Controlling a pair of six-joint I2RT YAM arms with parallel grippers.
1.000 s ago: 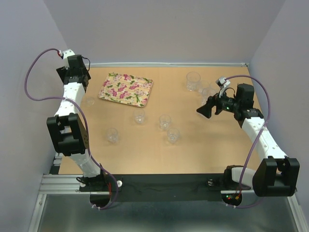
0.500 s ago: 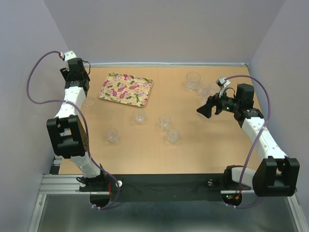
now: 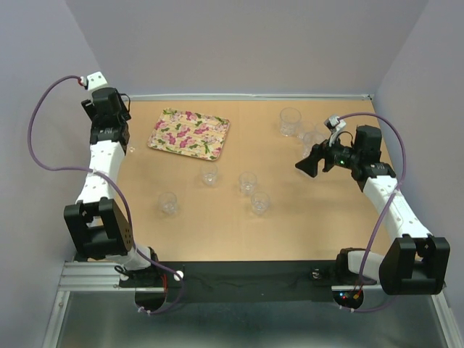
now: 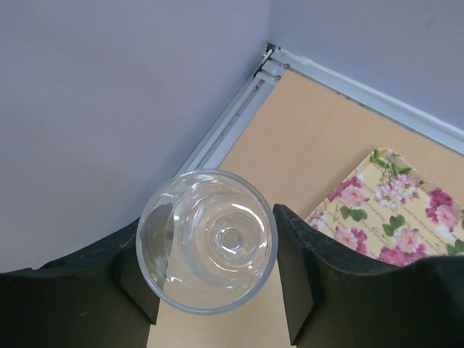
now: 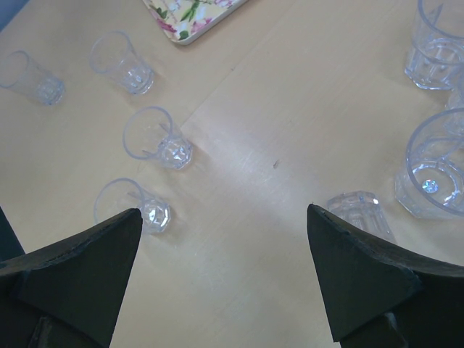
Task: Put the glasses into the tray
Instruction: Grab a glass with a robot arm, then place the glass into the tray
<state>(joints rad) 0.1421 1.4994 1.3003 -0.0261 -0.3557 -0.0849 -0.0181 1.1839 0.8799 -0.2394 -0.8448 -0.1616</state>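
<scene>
Cream-yellow with pink flowers, the tray (image 4: 391, 217) lies at the far left of the worktop (image 4: 304, 138), and its print seems to carry faint script too small to read. Your left jaws are clamped on one clear glass (image 4: 206, 239) just beside the tray, by the wall. Your right jaws hang wide apart over the worktop's right side, with four glasses (image 5: 156, 138) loose to one side and more crowding close by the other jaw.

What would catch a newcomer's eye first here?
The left pincer grips a clear glass, taking up a small part of its wrist view, near the far-left corner of the table. Beside it lies the floral tray, no glasses in it yet. Mid-table sit four small glasses, and the right pincer hangs open on the right.
</scene>
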